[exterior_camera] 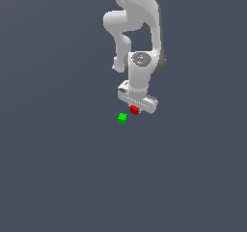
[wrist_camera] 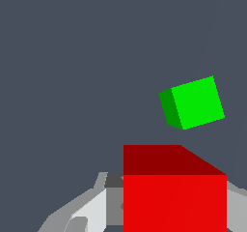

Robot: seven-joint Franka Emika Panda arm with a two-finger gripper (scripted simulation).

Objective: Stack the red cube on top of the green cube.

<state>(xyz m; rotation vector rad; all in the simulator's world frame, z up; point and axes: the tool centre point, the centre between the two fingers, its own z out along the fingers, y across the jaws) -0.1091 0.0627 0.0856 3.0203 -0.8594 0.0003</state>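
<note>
In the exterior view, the white Panda arm (exterior_camera: 137, 28) reaches down from the top of the picture, ending in the hand (exterior_camera: 135, 108) with its broad pale crossbar turned at a slant. The red cube (exterior_camera: 134, 110) sits right under that crossbar, tucked in at the hand's lower edge, so small that the fingers around it cannot be made out here. The green cube (exterior_camera: 122, 118) lies on the plain dark grey bench (exterior_camera: 58, 168), just beside the red cube, toward the exterior view's left and a little nearer the camera. The two cubes are apart; a thin strip of grey shows between them. Whether the red cube is touching the bench or lifted off it cannot be told from this angle.

In the wrist view, the red cube (wrist_camera: 174, 202) fills the near part of the picture, its bright face toward the camera and a darker red face above it. Pale grey fingers (wrist_camera: 91, 209) show against one side of it and a sliver of grey against the other, so the hand is closed narrowly on the red cube. The green cube (wrist_camera: 195, 103) lies beyond it on the bench (wrist_camera: 72, 71), turned at an angle to the red one, showing one bright face and one darker side. It is near the red cube but not touching it.
</note>
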